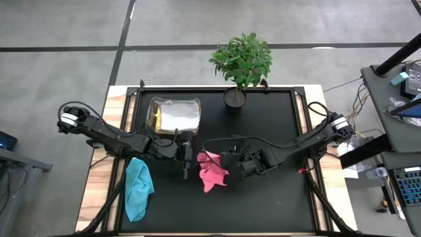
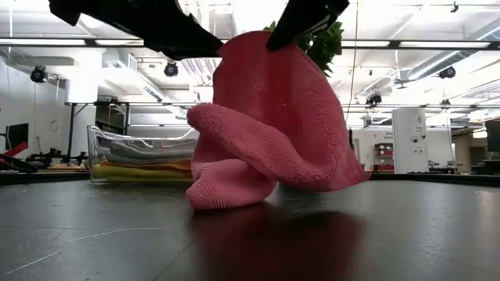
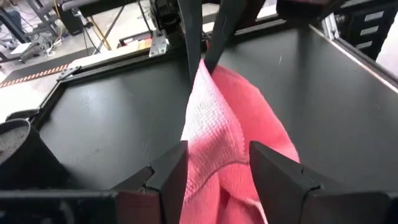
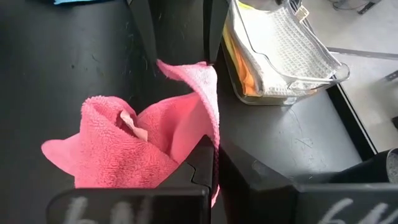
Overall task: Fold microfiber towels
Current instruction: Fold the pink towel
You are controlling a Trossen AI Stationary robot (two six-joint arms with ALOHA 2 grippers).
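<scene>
From above: a crumpled pink microfiber towel (image 1: 212,170) mid-table on the black table mat (image 1: 263,204), between the left gripper's open fingers on one side and pinched by the right gripper (image 1: 231,168) on the other; a loose, unfolded teal microfiber towel (image 1: 137,187) near the left edge; a clear plastic box (image 1: 174,115) toward the back holding stacked cloths, beside a small potted green plant (image 1: 242,66). At table height: pink towel (image 2: 266,125) lifted by its upper edge, lower folds bunched and touching the mat, still a heap and not a flat fold; box (image 2: 141,160) behind with yellow and grey layers, seemingly finished pieces. Past the left wrist: dark fingers (image 3: 168,177) apart, pink cloth (image 3: 227,137) running between them, whether actually gripped cannot tell; the other gripper beyond, clamped on the towel's far corner. Past the right wrist: fingers (image 4: 199,165) closed tight on a pink edge (image 4: 155,137), the left gripper's fingers apart around the corner opposite, box (image 4: 286,56) close by. By judgement, roughly midway: some towels boxed, pink in hand and unfolded, teal untouched.
</scene>
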